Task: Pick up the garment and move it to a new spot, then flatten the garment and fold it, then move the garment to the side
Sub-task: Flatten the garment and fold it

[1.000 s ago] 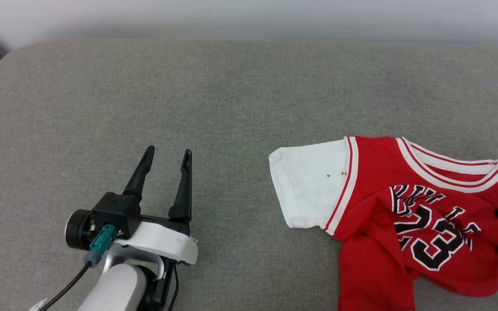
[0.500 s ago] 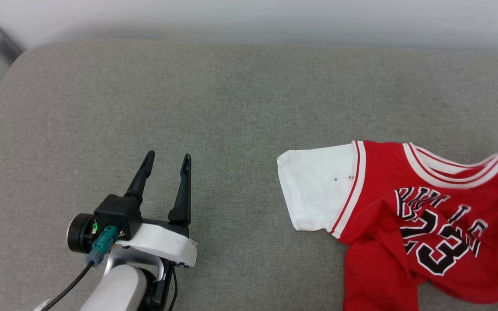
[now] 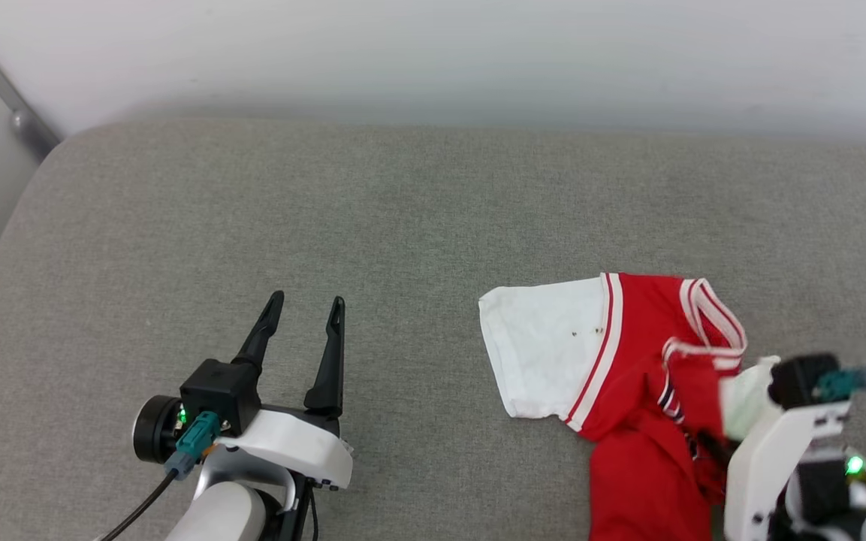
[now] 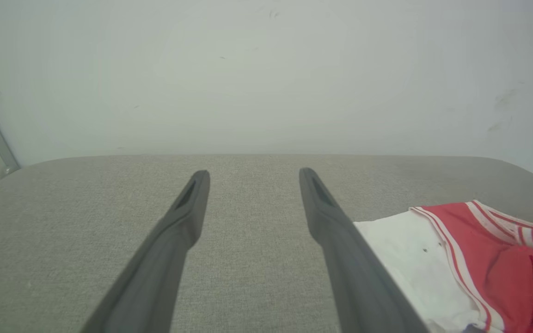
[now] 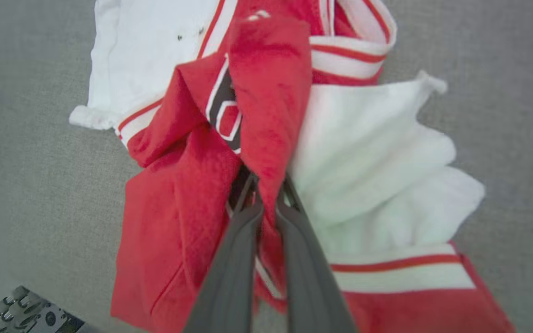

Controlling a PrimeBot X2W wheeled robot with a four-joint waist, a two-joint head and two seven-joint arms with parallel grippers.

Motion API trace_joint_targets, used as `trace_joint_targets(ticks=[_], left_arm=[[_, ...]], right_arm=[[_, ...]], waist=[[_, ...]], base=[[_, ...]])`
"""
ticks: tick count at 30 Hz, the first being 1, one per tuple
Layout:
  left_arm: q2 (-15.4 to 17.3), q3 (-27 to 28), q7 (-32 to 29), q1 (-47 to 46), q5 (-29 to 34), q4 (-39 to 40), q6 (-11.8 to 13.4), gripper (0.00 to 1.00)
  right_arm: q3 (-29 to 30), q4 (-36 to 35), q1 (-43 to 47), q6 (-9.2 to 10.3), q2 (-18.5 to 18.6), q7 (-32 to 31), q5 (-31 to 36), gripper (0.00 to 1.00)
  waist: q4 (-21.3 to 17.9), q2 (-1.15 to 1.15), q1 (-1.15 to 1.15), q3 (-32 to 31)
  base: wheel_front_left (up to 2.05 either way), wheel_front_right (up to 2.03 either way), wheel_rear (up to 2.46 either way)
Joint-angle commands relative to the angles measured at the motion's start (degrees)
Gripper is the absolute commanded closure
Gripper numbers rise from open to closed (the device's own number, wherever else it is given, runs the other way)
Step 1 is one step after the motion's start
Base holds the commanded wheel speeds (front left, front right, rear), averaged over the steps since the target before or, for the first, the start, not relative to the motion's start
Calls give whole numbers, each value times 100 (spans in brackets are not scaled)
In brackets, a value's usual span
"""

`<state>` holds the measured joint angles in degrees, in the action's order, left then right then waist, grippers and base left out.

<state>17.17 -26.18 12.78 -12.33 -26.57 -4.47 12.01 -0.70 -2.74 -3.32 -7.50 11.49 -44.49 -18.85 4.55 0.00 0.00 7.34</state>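
The garment, a red jersey with a white sleeve and striped trim, lies bunched at the right of the grey surface. My right gripper is at the lower right, shut on a fold of its red cloth. The right wrist view shows the two dark fingers of that gripper pinching the red fold of the garment, with white sleeve cloth beside it. The lettering is mostly hidden in the folds. My left gripper stands open at the lower left, apart from the garment. Nothing is between the fingers of the left gripper.
The grey fabric surface stretches wide to the left and back of the garment. A white wall runs along its far edge, with a metal rail at the far left corner. A grey ribbed robot part sits low beside the garment.
My right gripper has come into the head view and shut on the garment, pulling its right side up and inward so the lettering is bunched. The camera has tilted. The left gripper stays open.
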Motion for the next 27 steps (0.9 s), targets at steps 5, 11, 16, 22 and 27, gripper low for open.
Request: trace_joint_targets(ticks=[5, 11, 16, 22, 27], left_arm=[[-7, -31, 10, 54, -40, -26, -29, 0], [23, -15, 29, 110, -74, -45, 7, 0], [37, 4, 41, 158, -92, -21, 60, 0], [46, -23, 46, 107, -83, 21, 56, 0], [34, -43, 68, -30, -37, 60, 19, 0]], right_arm=[[-9, -2, 533, 2, -268, 446, -156, 0], [148, -309, 670, 2, -363, 1236, -359, 0], [545, -605, 601, 2, -283, 1277, -386, 0], [762, -369, 286, 2, 23, 448, -536, 0], [447, -81, -110, 2, 300, -192, -629, 0]], waist=[[8, 0, 0, -70], [-32, 0, 0, -148], [-85, 0, 0, -200], [-57, 0, 0, -158], [42, 0, 0, 29]], base=[[0, 0, 0], [0, 0, 0], [0, 0, 0], [0, 0, 0], [0, 0, 0]])
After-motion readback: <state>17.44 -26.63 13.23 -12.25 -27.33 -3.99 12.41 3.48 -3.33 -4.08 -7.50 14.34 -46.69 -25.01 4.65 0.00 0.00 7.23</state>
